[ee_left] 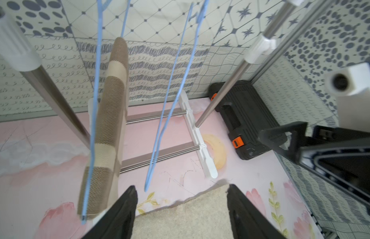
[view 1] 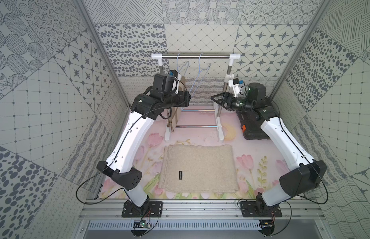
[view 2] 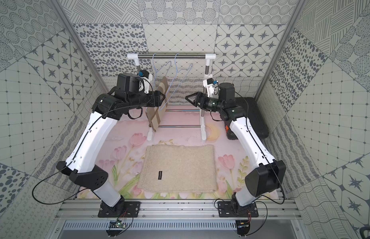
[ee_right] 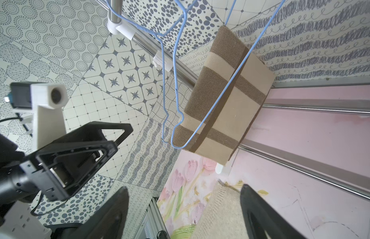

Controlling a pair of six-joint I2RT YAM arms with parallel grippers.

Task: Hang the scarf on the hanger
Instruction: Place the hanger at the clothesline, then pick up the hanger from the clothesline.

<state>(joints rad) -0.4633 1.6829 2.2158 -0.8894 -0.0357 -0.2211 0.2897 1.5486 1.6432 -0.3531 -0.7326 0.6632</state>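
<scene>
A brown-and-beige striped scarf [view 1: 176, 117] [view 2: 161, 97] [ee_left: 110, 124] [ee_right: 225, 99] hangs folded over the bar of the left blue wire hanger [view 1: 181, 69] [view 2: 157, 72] on the rack. My left gripper [view 2: 162, 96] [ee_left: 182, 189] is open right beside the scarf's lower half, with nothing between its fingers. The right blue hanger [view 1: 200, 70] [view 2: 179, 72] [ee_left: 169, 99] is bare. My right gripper [view 1: 216, 99] [view 2: 190, 98] [ee_right: 184, 187] stands open and empty by the rack's right post. A beige knitted scarf [view 1: 198, 167] [view 2: 179, 167] lies folded flat on the table's front.
The clothes rack [view 1: 196, 55] [view 2: 171, 55] stands at the back on white feet, with low cross rails. A black toolbox [view 1: 252, 128] [view 2: 254, 115] [ee_left: 242, 115] sits at the back right, behind my right arm. Patterned walls close in on three sides.
</scene>
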